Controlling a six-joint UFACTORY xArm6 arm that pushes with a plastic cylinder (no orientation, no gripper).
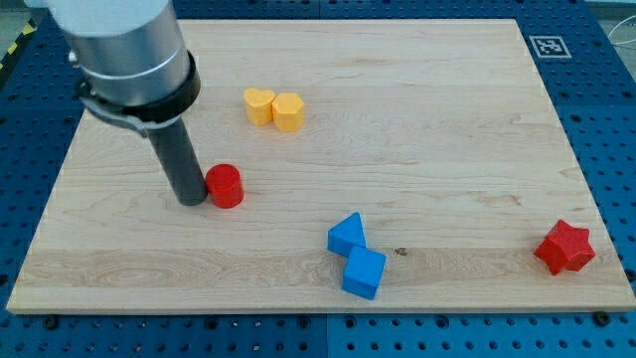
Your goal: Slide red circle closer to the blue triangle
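The arm's last link is a broad, smooth, light grey cylinder with a soft sheen, cut off by the view's top. Below it sits a black collar ring, slightly wider than the rod. From the collar a straight, matte dark grey rod [179, 159] runs down to my tip [190, 201], blunt and flat-ended.

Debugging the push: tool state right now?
No tool to open or close; holding nothing. My tip sits at the red circle's left side, apparently touching, blue triangle down-right.
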